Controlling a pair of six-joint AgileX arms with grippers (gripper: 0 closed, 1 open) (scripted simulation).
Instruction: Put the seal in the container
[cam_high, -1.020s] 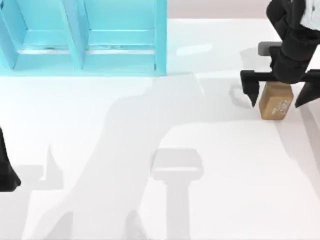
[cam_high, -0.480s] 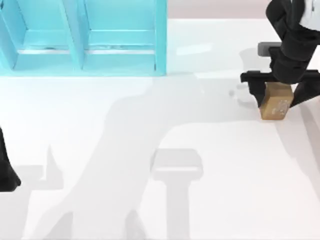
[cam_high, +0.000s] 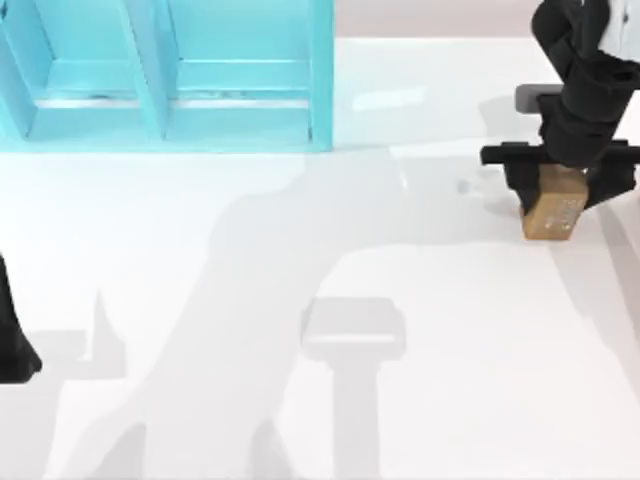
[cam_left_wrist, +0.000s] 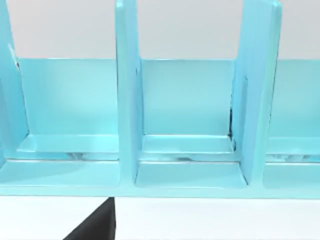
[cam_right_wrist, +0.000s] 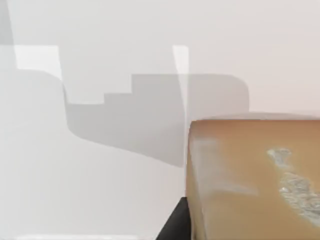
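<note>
White table (cam_high: 300, 400) at right: right gripper (cam_high: 558, 185) reaches down, pinching seal (cam_high: 553, 212).

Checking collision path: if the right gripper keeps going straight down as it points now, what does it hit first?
The small tan-brown rectangular seal block: the right gripper already straddles it, pointing down. Below it lies the white table. Whether the fingers touch the block is unclear.

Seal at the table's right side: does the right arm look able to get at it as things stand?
Probably yes. The right gripper is directly over the seal, its fingers straddling the block on both sides, with nothing between them. The right wrist view shows the seal close up on the bare table.
</note>
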